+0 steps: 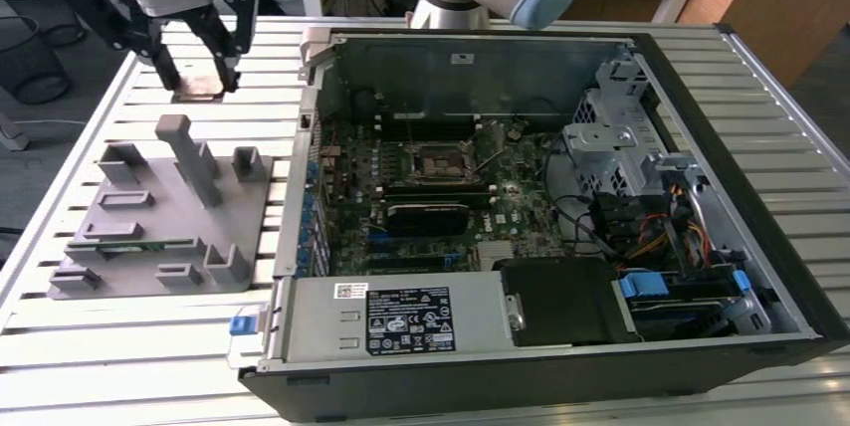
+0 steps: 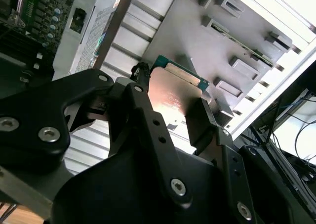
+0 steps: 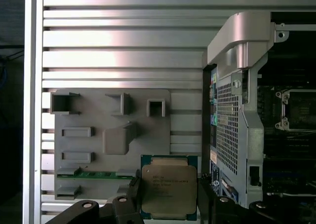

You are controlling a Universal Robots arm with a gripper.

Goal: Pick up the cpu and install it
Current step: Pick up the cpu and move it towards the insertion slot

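Note:
My gripper (image 1: 199, 83) hangs in the air over the slatted table at the exterior view's upper left, shut on the cpu (image 1: 201, 84). Both wrist views show the cpu (image 3: 168, 190) (image 2: 178, 94) as a flat square chip with a shiny metal top and a thin green edge, clamped by its sides between the black fingers (image 3: 131, 194). It sits above the grey holder block (image 1: 166, 215), well clear of it. The black socket (image 1: 435, 162) with its metal frame lies open on the motherboard inside the computer case (image 1: 743, 197), to the exterior view's right of the gripper.
A thin green memory stick (image 1: 126, 244) rests in a slot of the grey holder block. The case's raised metal side wall (image 1: 309, 147) stands between the gripper and the motherboard. A drive cage (image 1: 618, 142) and cables (image 1: 651, 232) fill the case's right side.

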